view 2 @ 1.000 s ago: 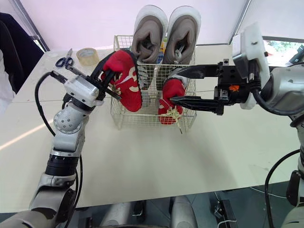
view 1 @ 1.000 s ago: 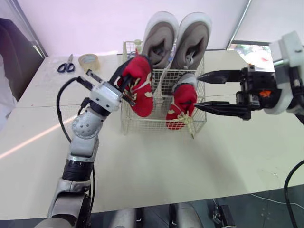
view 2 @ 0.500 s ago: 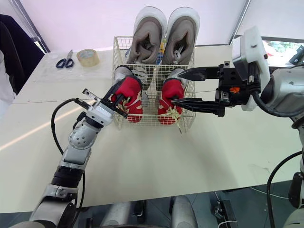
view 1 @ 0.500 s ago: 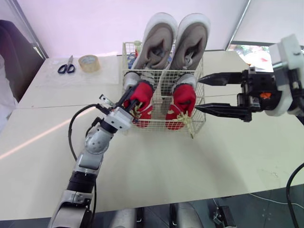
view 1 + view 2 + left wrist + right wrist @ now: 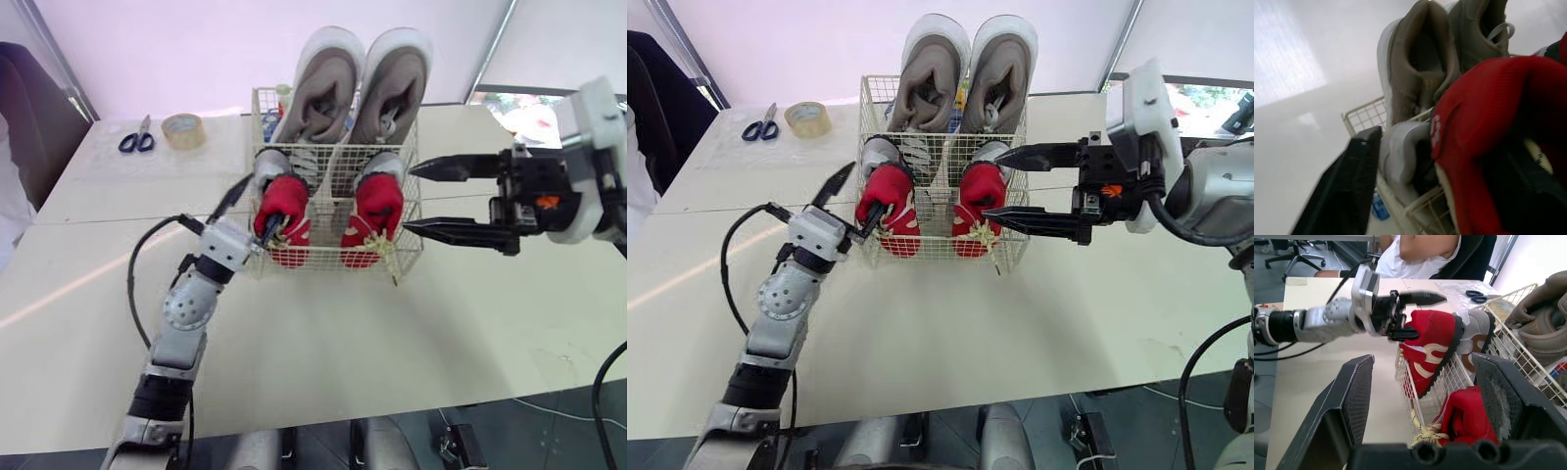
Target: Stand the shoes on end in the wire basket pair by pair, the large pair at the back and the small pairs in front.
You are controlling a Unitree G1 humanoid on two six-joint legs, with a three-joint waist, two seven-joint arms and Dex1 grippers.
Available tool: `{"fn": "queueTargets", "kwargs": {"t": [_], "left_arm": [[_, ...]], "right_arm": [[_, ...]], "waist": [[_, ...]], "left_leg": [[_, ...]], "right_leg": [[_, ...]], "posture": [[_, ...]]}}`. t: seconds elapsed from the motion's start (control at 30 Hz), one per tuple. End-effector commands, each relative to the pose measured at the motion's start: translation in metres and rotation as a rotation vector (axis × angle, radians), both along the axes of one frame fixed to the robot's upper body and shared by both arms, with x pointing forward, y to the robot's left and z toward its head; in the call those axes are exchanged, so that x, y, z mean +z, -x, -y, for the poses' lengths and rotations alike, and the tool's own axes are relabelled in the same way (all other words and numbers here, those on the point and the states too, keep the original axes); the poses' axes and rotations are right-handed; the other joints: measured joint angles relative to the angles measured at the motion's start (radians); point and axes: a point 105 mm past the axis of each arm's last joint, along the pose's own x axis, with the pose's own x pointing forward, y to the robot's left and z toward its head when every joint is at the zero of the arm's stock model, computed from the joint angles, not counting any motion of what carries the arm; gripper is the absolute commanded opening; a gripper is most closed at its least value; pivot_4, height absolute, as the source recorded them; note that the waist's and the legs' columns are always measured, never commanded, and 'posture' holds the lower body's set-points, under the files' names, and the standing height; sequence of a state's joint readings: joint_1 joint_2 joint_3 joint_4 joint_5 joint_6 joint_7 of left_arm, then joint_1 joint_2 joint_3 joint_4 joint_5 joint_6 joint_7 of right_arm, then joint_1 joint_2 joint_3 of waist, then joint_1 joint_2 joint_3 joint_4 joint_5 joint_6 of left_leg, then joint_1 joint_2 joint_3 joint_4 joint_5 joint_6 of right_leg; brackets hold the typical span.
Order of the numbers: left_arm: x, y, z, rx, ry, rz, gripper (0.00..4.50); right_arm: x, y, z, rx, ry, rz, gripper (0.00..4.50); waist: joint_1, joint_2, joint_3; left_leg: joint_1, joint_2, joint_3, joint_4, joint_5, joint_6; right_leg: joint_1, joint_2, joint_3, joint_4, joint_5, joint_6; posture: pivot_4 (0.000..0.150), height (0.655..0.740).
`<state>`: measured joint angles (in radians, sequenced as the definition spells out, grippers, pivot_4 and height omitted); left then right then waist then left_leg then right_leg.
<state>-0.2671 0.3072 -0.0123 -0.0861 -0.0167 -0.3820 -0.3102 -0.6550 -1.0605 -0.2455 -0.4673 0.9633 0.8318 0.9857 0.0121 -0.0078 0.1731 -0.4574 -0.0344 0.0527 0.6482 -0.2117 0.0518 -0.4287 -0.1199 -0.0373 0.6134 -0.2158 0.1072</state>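
Two pincers: both released
Left pincer (image 5: 865,188): red shoe (image 5: 892,217) around one finger, in wire basket (image 5: 1011,250)
Right pincer (image 5: 991,184): second red shoe (image 5: 978,196) just beside its fingertips

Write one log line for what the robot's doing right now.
left gripper: open, one finger inside left red shoe | right gripper: open, beside wire basket | grey sneakers: back | right red shoe: front

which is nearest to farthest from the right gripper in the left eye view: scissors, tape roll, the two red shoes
From the right gripper:
1. Right red shoe, front right of the basket.
2. Left red shoe, front left of it.
3. Tape roll, back left of the table.
4. Scissors, left of the tape.
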Motion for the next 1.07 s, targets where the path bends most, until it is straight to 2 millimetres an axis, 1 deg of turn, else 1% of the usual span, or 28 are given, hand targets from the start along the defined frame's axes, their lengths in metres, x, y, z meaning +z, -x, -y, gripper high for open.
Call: {"fn": "queueTargets", "kwargs": {"t": [0.03,0.1,0.23,0.4,0.47,0.5,0.53,0.57,0.6,0.63,0.7,0.77,0.83,0.9,0.97,1.07], "left_arm": [[0.004,0.008,-0.013,-0.001,0.018,-0.052,3.9],[0.007,0.015,-0.018,-0.015,0.006,-0.069,3.9],[0.006,0.023,-0.026,-0.034,-0.007,-0.13,3.9],[0.006,0.034,-0.047,-0.061,-0.006,-0.26,3.9],[0.007,0.039,-0.055,-0.087,-0.016,-0.328,3.9],[0.01,0.04,-0.064,-0.097,-0.027,-0.371,3.9],[0.008,0.039,-0.076,-0.113,-0.054,-0.464,3.9],[0.015,0.037,-0.089,-0.12,-0.069,-0.508,3.9],[0.016,0.034,-0.104,-0.129,-0.068,-0.611,3.9],[0.02,0.033,-0.113,-0.136,-0.087,-0.663,3.9],[0.035,0.032,-0.124,-0.148,-0.11,-0.656,3.9],[0.049,0.024,-0.135,-0.153,-0.145,-0.68,3.9],[0.053,0.022,-0.137,-0.163,-0.16,-0.716,3.9],[0.058,0.023,-0.133,-0.236,-0.168,-0.756,3.9],[0.056,0.027,-0.127,-0.297,-0.181,-0.812,3.9],[0.05,0.035,-0.116,-0.365,-0.201,-0.858,3.9]], "right_arm": [[0.007,0.004,0.002,0.001,-0.006,0.052,3.43],[0.006,0.003,0.002,0.001,-0.013,0.049,3.43],[0.003,0.001,0.002,0.001,-0.018,0.047,3.43],[-0.002,-0.001,0.004,-0.003,-0.022,0.042,3.43],[-0.004,-0.002,0.007,-0.018,-0.015,0.04,3.43],[-0.006,-0.002,0.011,-0.036,-0.008,0.035,3.43],[-0.007,-0.004,0.016,-0.058,-0.004,0.027,3.43],[-0.008,-0.005,0.021,-0.081,-0.001,0.02,3.43],[-0.01,-0.007,0.026,-0.104,0.004,0.013,3.43],[-0.011,-0.008,0.03,-0.125,0.008,0.01,3.43],[-0.012,-0.009,0.038,-0.154,0.015,0.004,3.43],[-0.015,-0.011,0.048,-0.196,0.025,-0.009,3.43],[-0.017,-0.011,0.056,-0.222,0.03,-0.018,3.43],[-0.027,-0.013,0.07,-0.287,0.068,-0.046,3.43],[-0.033,-0.013,0.083,-0.335,0.088,-0.071,3.43],[-0.037,-0.009,0.095,-0.361,0.119,-0.083,3.43]], "waist": [[0.0,0.0,0.0],[-0.002,0.0,0.0],[-0.002,0.0,0.0],[-0.005,0.0,0.0],[-0.005,0.001,0.001],[-0.006,0.001,0.001],[-0.006,0.001,0.001],[-0.004,0.0,0.001],[-0.001,0.001,0.001],[0.0,0.001,0.002],[0.001,0.002,0.002],[0.002,0.002,0.002],[0.0,0.002,0.002],[0.0,0.002,0.002],[-0.001,0.002,0.002],[-0.002,0.002,0.002]], "left_leg": [[0.0,0.0,0.0,0.0,0.0,0.0],[0.0,0.0,0.0,0.0,0.0,0.0],[0.0,0.0,0.0,-0.001,0.0,0.0],[-0.001,0.001,0.0,-0.002,0.0,0.0],[-0.001,0.001,0.0,-0.002,0.0,0.0],[-0.001,0.001,0.0,-0.002,0.0,0.0],[-0.001,0.001,0.0,-0.002,0.0,0.0],[-0.001,0.001,0.0,-0.002,0.0,0.0],[-0.002,0.002,-0.001,-0.002,0.0,0.0],[-0.002,0.002,0.0,-0.002,0.0,-0.001],[-0.002,0.002,0.0,-0.001,0.0,-0.001],[-0.002,0.002,0.002,-0.002,0.0,-0.001],[-0.003,0.002,0.002,-0.003,0.0,-0.001],[-0.004,0.002,0.003,-0.004,0.0,-0.001],[-0.004,0.002,0.004,-0.006,0.0,-0.001],[-0.004,0.002,0.005,-0.009,0.0,-0.001]], "right_leg": [[0.0,0.0,0.0,0.0,0.0,0.0],[0.0,0.0,0.0,0.0,0.0,0.0],[-0.001,0.0,0.0,0.0,0.0,0.0],[-0.002,0.0,0.0,-0.001,0.0,0.0],[-0.002,0.0,0.0,-0.001,0.0,0.0],[-0.003,0.001,0.0,-0.001,0.0,0.0],[-0.003,0.001,0.0,-0.001,0.0,-0.001],[-0.003,0.001,0.0,-0.001,0.0,-0.001],[-0.005,0.001,-0.002,-0.001,-0.001,-0.001],[-0.007,0.001,-0.003,-0.002,-0.001,-0.001],[-0.008,0.001,-0.004,-0.002,-0.001,-0.001],[-0.008,0.0,-0.005,-0.004,-0.001,-0.001],[-0.008,-0.001,-0.005,-0.006,0.0,-0.001],[-0.009,-0.001,-0.005,-0.006,0.0,-0.001],[-0.011,-0.002,-0.005,-0.006,0.0,-0.001],[-0.012,-0.002,-0.004,-0.006,0.0,-0.001]], "posture": [[0.15,0.74],[0.15,0.74],[0.15,0.74],[0.15,0.74],[0.15,0.74],[0.15,0.74],[0.15,0.74],[0.15,0.74],[0.15,0.74],[0.15,0.74],[0.15,0.74],[0.15,0.74],[0.15,0.74],[0.15,0.74],[0.15,0.74],[0.15,0.74]]}}
